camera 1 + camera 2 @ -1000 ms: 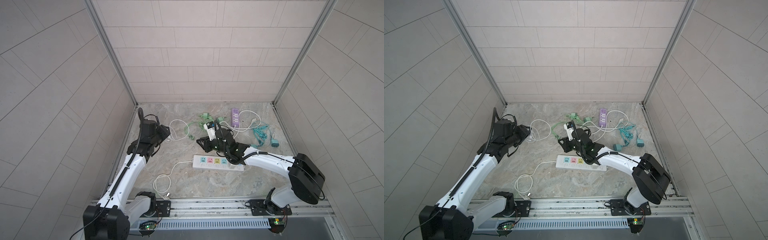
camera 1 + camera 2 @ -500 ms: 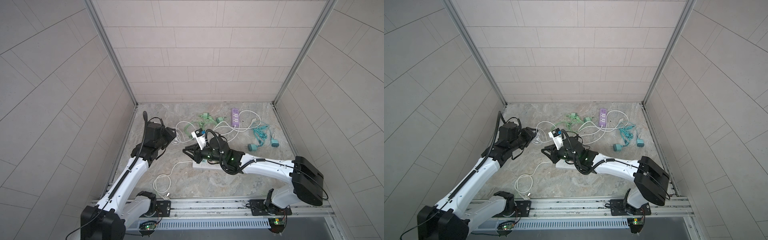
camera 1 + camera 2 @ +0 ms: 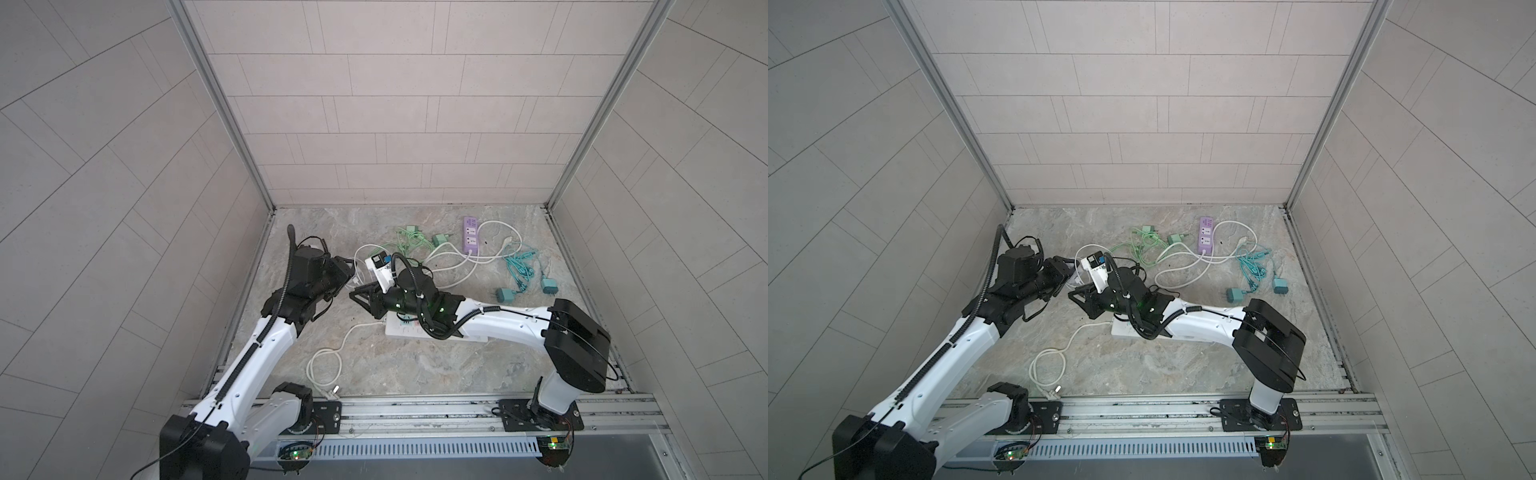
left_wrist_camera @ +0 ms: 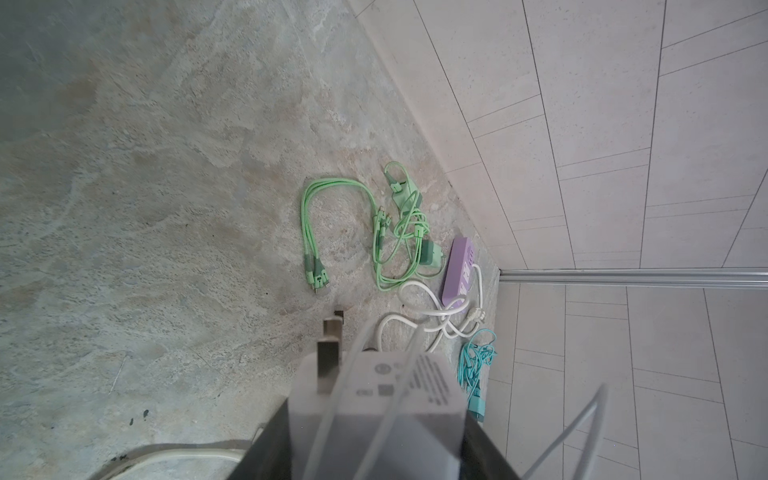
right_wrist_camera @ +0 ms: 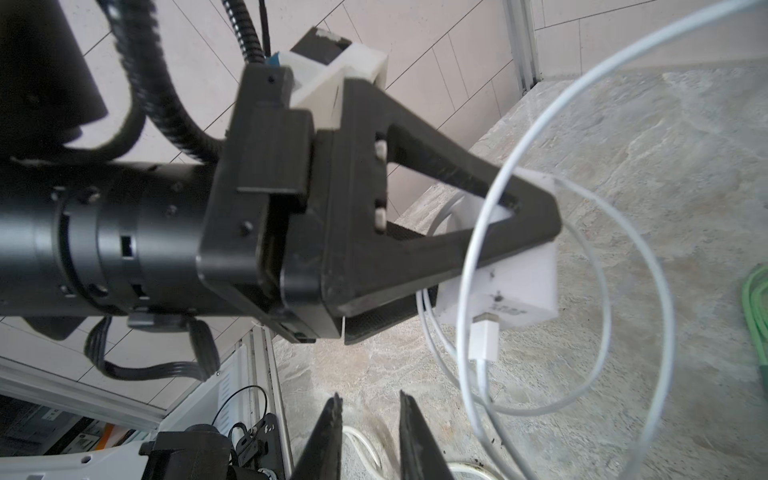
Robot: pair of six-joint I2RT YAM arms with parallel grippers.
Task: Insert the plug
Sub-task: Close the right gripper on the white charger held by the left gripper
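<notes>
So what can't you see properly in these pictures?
White power strip: in both top views the right arm covers most of its sockets.
White charger: in the left wrist view it is too close and blurred, so its label is unreadable.
Right hand: the right wrist view's bottom edge cuts it off; only the fingertips show.
Purple power strip: its sockets are too small in the top views.

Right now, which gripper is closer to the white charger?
Left. The left gripper is clamped on the white charger itself. The right gripper sits close by, just short of it, with its jaws slightly apart and empty, not touching it.
</notes>
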